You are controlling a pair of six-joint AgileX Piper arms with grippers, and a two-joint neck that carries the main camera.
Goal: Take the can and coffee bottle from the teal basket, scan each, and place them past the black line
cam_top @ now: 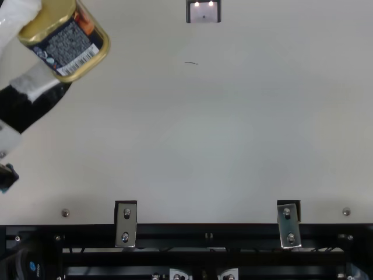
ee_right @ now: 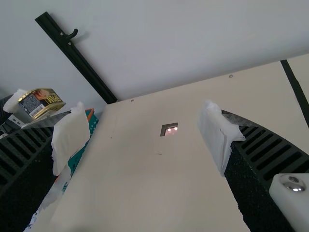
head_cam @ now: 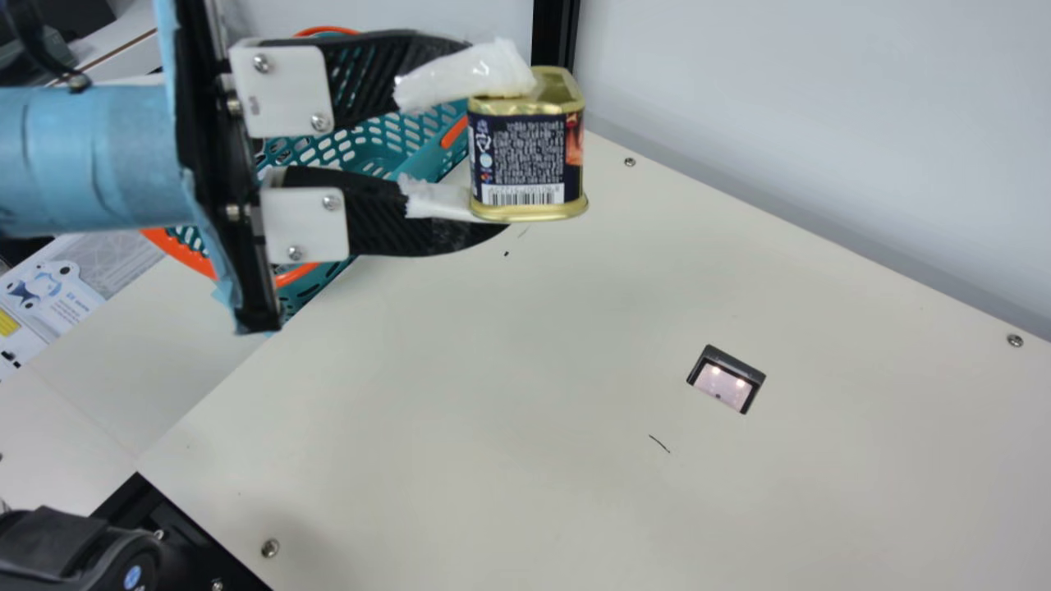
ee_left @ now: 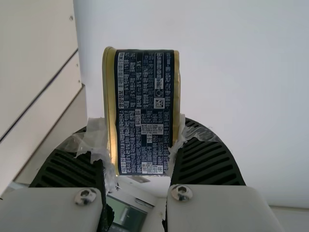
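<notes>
In the main view, the teal basket (head_cam: 429, 158) sits at upper left, partly behind the left hand (head_cam: 494, 148), which grips the can (head_cam: 534, 156) near upper middle, above the desk (head_cam: 460, 394). Right of centre, the scanner (head_cam: 722, 386) is set into the desk. In the right wrist view, the right hand (ee_right: 141, 137) is open.

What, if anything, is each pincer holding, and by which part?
The left pincer holds the can between its fingers by its two gold ends. The right pincer is open, with nothing held.
</notes>
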